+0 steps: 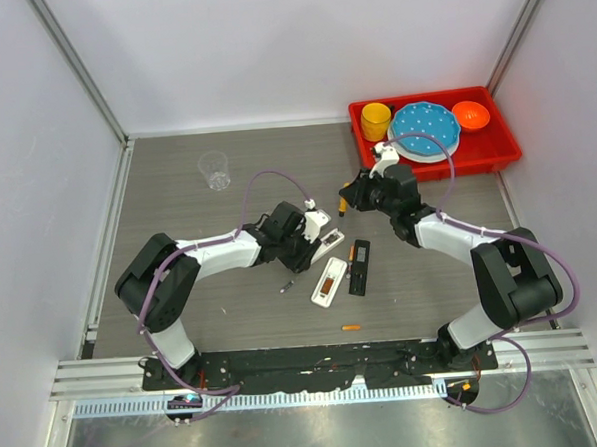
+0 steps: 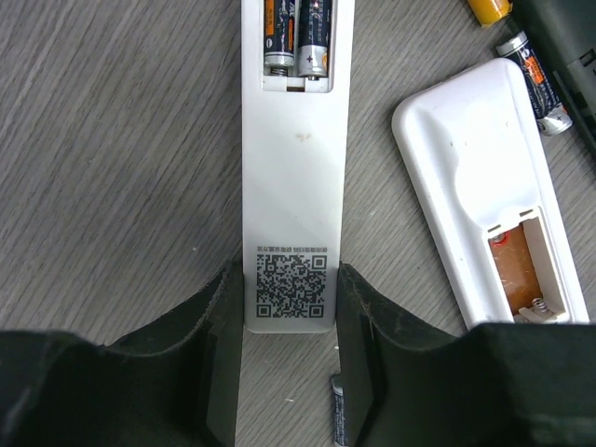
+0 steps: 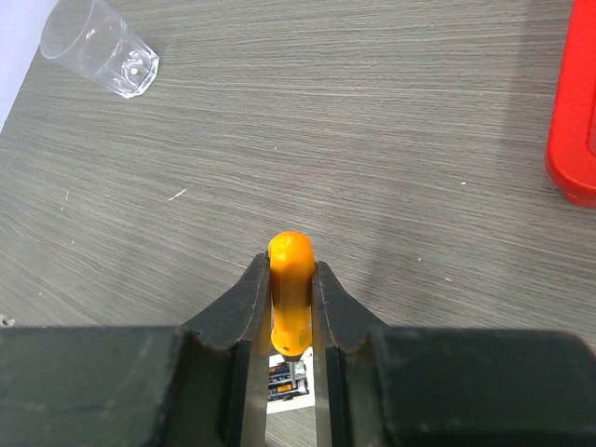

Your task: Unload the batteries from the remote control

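My left gripper (image 1: 311, 233) is shut on the near end of a white remote (image 2: 293, 186) that lies face down. Its open compartment holds two batteries (image 2: 298, 37). My right gripper (image 1: 365, 192) is shut on an orange-handled pointed tool (image 3: 291, 279), tip down just above those batteries (image 3: 287, 382). A second white remote (image 2: 475, 177) lies to the right with an empty compartment (image 2: 521, 270). Loose dark batteries lie beside it (image 2: 535, 84) and under my left fingers (image 2: 338, 414). A small orange battery (image 1: 351, 327) lies near the front edge.
A black remote part (image 1: 359, 267) lies right of the second remote. A clear cup (image 1: 214, 170) stands at the back left. A red tray (image 1: 505, 151) at the back right holds a yellow cup, a blue plate and an orange bowl.
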Tool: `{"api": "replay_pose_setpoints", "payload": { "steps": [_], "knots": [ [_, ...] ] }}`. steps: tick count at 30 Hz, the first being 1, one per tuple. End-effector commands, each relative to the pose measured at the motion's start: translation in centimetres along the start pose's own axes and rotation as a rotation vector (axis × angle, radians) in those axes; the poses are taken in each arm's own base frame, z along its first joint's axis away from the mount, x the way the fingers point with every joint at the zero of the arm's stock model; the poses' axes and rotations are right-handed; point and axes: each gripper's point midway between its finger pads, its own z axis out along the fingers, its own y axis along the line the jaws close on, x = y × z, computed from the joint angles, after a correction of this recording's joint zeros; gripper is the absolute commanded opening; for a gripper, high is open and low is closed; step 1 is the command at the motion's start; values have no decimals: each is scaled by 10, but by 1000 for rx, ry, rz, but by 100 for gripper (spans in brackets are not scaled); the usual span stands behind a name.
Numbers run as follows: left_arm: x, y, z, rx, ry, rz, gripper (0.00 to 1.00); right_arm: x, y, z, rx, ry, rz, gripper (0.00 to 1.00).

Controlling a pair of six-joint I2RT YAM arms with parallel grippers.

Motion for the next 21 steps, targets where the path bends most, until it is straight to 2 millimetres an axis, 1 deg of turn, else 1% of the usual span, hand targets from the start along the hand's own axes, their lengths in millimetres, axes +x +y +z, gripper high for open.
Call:
{"api": "replay_pose_setpoints", "payload": {
  "steps": [1, 10, 21],
  "knots": [
    [16, -14, 4, 73, 51, -23, 22, -13, 5, 3, -10, -54, -40, 1],
    [17, -15, 4, 77, 54, -31, 19, 2, -5, 4, 34, -25, -47, 1],
    [21, -14, 5, 72, 63, -36, 18, 17, -9, 4, 48, 11, -52, 1]
  ]
}}
